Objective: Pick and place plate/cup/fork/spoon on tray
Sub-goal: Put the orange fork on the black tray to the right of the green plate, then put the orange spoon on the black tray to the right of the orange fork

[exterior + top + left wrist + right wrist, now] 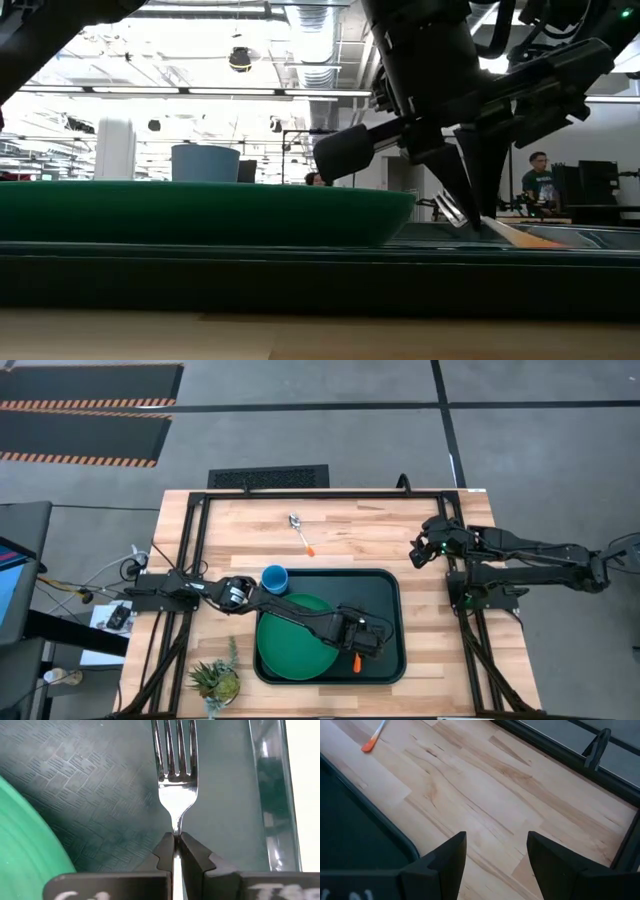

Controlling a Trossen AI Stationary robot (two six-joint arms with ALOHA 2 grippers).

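The dark-green tray (pixel 385 585) lies mid-table. The green plate (pixel 295 645) sits in its left half and shows in the low view (pixel 200 212). The light-blue cup (pixel 275 578) stands upright at the tray's far left corner. The spoon (pixel 300 532) lies on the wood beyond the tray; its orange handle end shows in the right wrist view (pixel 370 744). My left gripper (pixel 357 648) is over the tray just right of the plate, shut on the fork (pixel 176 775). My right gripper (pixel 420 550) is open and empty above the table, right of the tray's far right corner. My left gripper pinches the fork's thin metal neck (pixel 176 829), just behind the tines, between its two fingertips. The fingers (pixel 465 200) point down from above. The fork lies low over the tray floor, its orange handle (pixel 530 238) toward the near edge; whether it rests on the floor I cannot tell.
A small potted plant (pixel 215 680) stands at the table's near left corner. A black frame (pixel 190 540) runs along the table's edges. A person (pixel 538 180) stands in the room behind. Bare wood lies right of the tray (pixel 485 785).
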